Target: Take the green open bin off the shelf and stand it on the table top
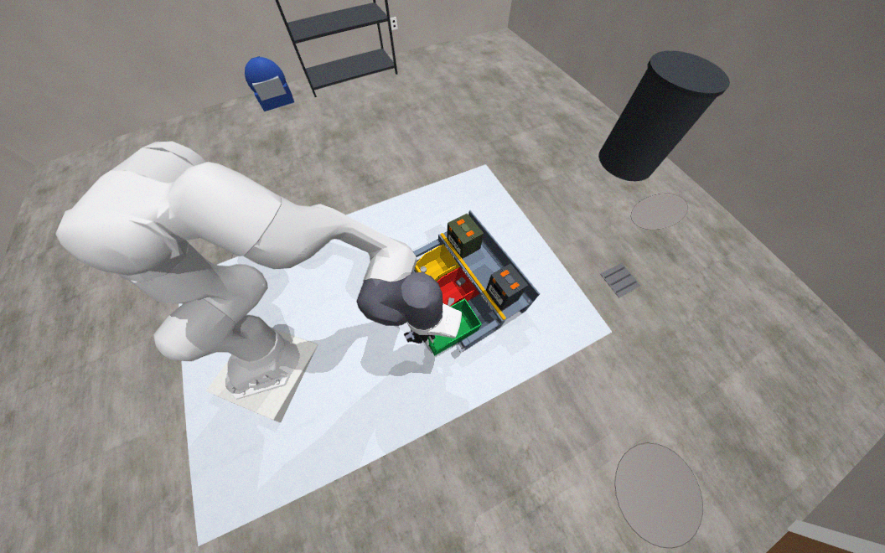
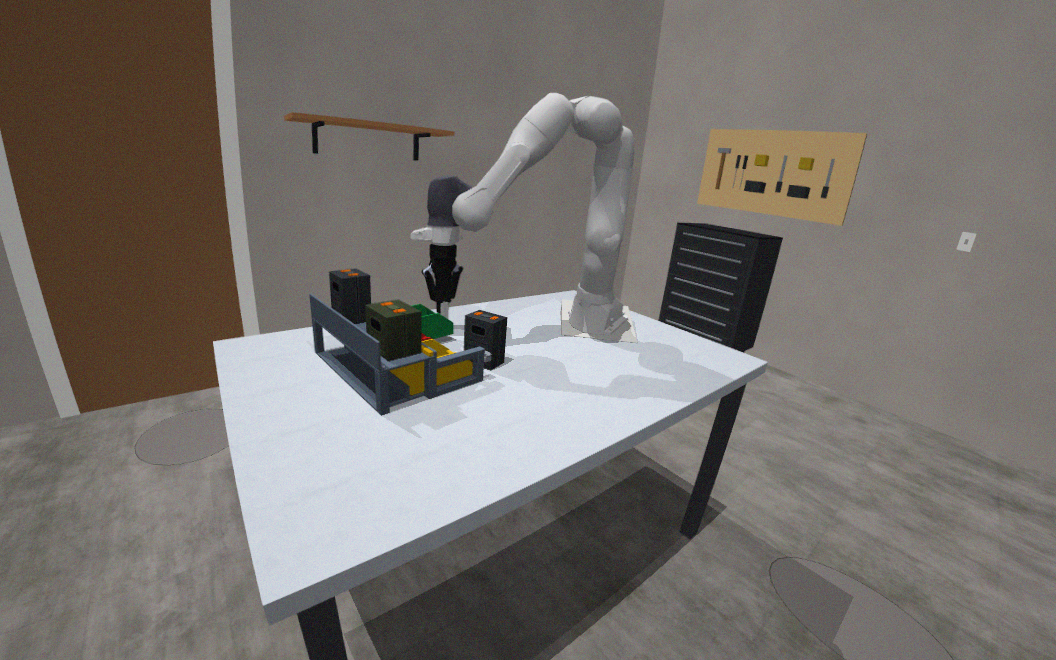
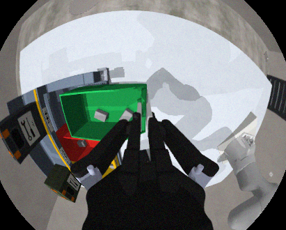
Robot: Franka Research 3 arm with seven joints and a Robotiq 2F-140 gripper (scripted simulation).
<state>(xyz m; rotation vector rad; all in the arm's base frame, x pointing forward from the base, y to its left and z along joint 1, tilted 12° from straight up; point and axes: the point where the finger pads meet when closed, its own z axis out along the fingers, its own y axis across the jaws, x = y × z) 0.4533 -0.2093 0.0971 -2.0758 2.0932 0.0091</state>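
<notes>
Claw (image 2: 439, 309) (image 3: 143, 108): grasping the green bin's front wall
Green bin (image 1: 459, 330) (image 2: 431, 321) (image 3: 104, 110): under the claw, parts (image 3: 101, 115) inside, seemingly raised over the shelf (image 1: 527, 282) (image 2: 343, 337) (image 3: 64, 83)
Red bin (image 1: 455, 288) (image 3: 76, 143): beside it, below the claw
Carry: keep level, clear the shelf, lower slowly to desk (image 1: 336, 439) (image 2: 466, 459) (image 3: 198, 45), release once flat
Labels: wrench pictogram on the black case (image 1: 505, 286) (image 2: 349, 295) (image 3: 22, 134); writing unreadable
</notes>
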